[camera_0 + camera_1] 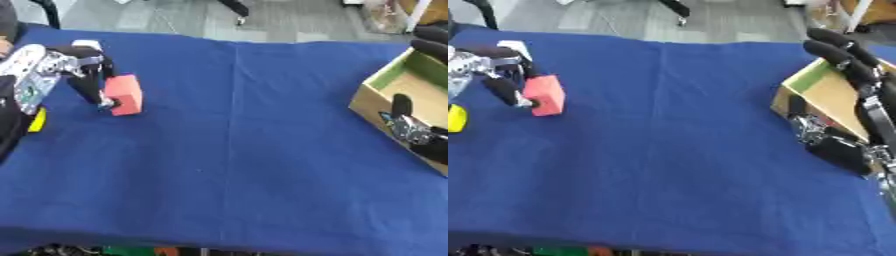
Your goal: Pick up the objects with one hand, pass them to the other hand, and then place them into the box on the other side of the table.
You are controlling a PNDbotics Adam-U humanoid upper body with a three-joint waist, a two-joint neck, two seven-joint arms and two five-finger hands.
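Gripping the red block (pixel 125 94), left robot hand (pixel 74 67) half hides a yellow object (pixel 456 118).

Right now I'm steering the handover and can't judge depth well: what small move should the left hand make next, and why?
Probably carry the red block rightward toward the table's middle. The left hand has its fingers curled on it at the far left, while the right hand waits open by the cardboard box, too far apart to pass.

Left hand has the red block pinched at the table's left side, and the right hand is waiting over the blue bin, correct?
Not quite: the box under the right hand is tan cardboard, not blue, as the right eye view shows. The left hand does pinch the red block at the left.
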